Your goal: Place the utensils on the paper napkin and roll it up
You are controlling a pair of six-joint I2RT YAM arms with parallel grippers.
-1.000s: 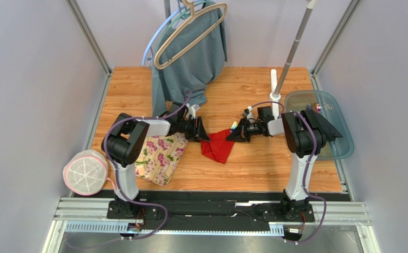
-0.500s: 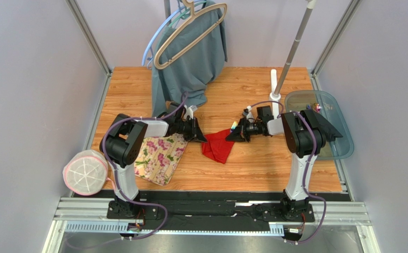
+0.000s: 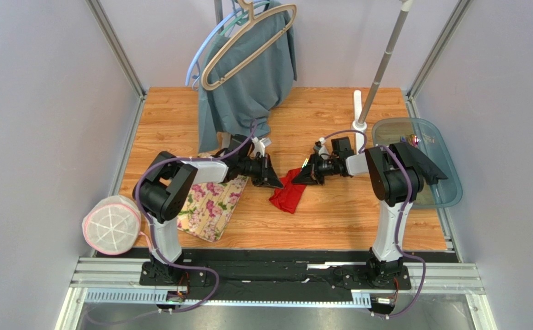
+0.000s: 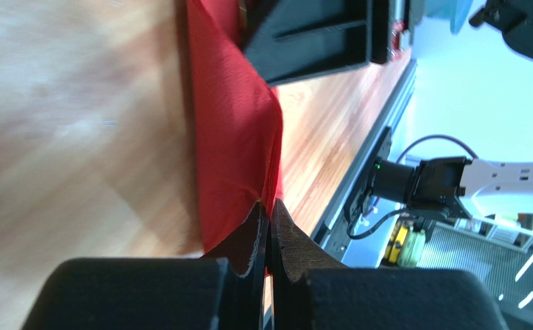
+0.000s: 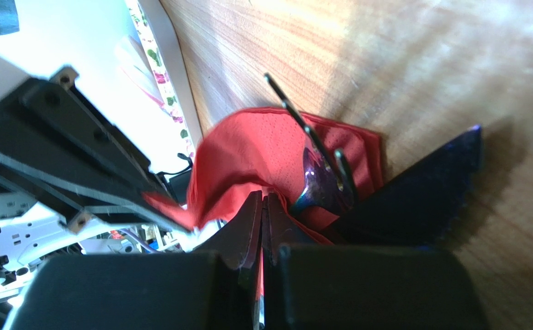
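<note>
The paper napkin (image 3: 287,197) lies bunched in the middle of the wooden desk (image 3: 338,220), just beside the floral cloth (image 3: 211,206). The left pincer (image 4: 268,214) is pressed together on one edge of the red sheet, which stands up as a fold. The right pincer (image 5: 262,203) faces it from the opposite side and its fingers pinch the napkin too. A purple utensil (image 5: 315,182) sits inside the red folds, close to the right fingers.

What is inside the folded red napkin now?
In the right wrist view, a purple fork pokes out of a fold in the red napkin. The paper covers the rest of the inside, but a dark blue knife blade can also be seen sticking out beside the fork.
</note>
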